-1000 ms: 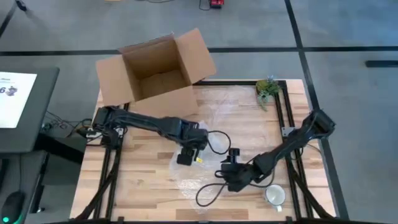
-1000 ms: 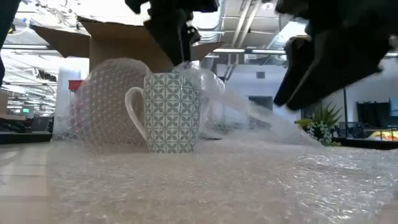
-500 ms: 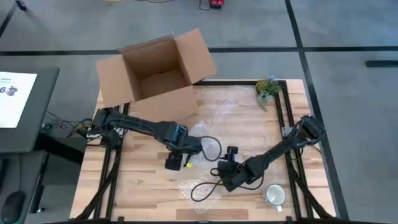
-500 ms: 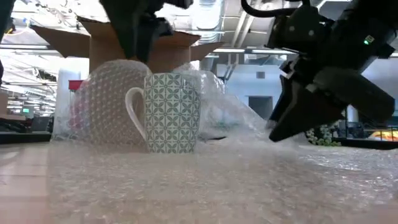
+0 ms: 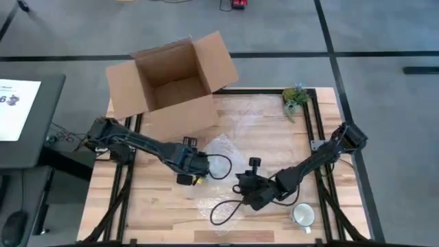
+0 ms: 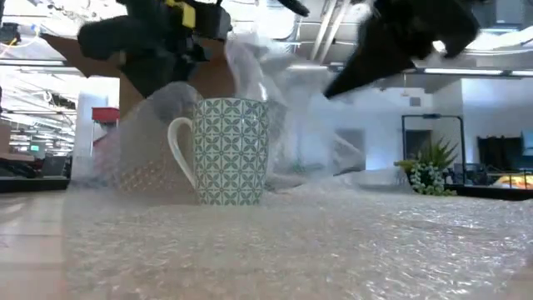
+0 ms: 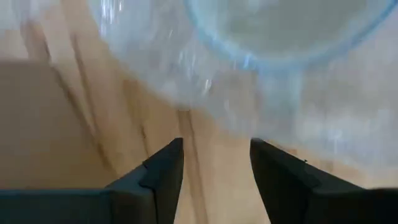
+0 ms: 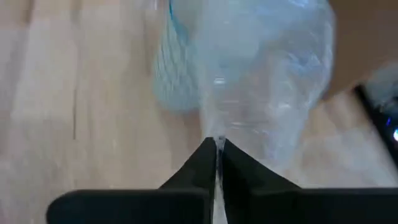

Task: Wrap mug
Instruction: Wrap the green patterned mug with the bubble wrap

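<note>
Pinching a fold of the clear bubble wrap (image 8: 261,81) between its closed fingers, the right gripper (image 8: 216,152) hangs near the middle of the wooden table (image 5: 274,147), with the sheet rising from the fingertips and draped toward the patterned mug (image 6: 223,150). The left gripper (image 7: 214,165) sits just left of it in the high view (image 5: 186,171), its two fingers apart with nothing between them, pointing at bare wood and the wrap's edge. In the low view the mug stands upright on the bubble wrap, handle to the picture's left, with wrap lifted up behind and partly over it. From above, the mug itself is hard to make out under the arms and film. A second, white mug (image 5: 304,215) stands near the table's front right corner, well apart from both grippers. An open cardboard box (image 5: 171,82) sits at the table's far left edge, and a small potted plant (image 5: 295,98) at the far right corner.
</note>
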Controlling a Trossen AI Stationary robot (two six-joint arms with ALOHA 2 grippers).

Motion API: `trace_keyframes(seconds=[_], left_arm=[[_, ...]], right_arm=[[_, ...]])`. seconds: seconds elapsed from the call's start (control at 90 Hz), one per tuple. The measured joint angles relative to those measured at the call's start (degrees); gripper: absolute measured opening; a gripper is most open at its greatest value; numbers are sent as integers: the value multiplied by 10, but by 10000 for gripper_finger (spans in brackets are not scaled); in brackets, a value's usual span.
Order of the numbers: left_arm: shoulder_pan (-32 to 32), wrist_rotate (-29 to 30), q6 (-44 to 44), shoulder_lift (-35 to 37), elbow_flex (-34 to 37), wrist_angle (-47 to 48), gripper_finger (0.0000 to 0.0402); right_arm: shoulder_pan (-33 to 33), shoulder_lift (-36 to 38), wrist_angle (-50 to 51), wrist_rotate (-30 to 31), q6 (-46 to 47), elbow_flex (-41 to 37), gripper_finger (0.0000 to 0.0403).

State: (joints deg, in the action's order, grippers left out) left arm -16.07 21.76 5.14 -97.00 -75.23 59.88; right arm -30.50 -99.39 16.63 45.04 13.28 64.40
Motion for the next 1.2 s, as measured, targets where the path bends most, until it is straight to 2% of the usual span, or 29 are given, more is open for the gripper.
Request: trace_keyframes(seconds=[0.133, 0.311, 0.5, 0.611, 0.778, 0.989, 1.067, 1.2], left_arm=[[-1, 1, -17, 5, 36, -89, 164], [-2, 0, -50, 5, 62, -189, 164], [-8, 0, -71, 5, 58, -211, 164], [-14, 1, -77, 8, 57, -226, 164], [-28, 2, -84, 17, 57, -230, 164], [-52, 3, -80, 63, 57, -203, 164], [-57, 13, -69, 84, 57, -192, 164], [-61, 44, -60, 111, 59, -197, 164]], right_arm=[[22, 0, -36, -40, -69, 34, 0], [45, 0, -38, -87, -106, 70, 0], [69, 0, -54, -116, -108, 78, 0], [89, -9, -71, -173, -99, 78, 0], [110, -39, -46, -213, -87, 78, 0], [138, -49, -13, -244, -44, 79, 0], [153, -48, -9, -287, -33, 79, 0], [179, -50, 4, -404, -30, 77, 0]])
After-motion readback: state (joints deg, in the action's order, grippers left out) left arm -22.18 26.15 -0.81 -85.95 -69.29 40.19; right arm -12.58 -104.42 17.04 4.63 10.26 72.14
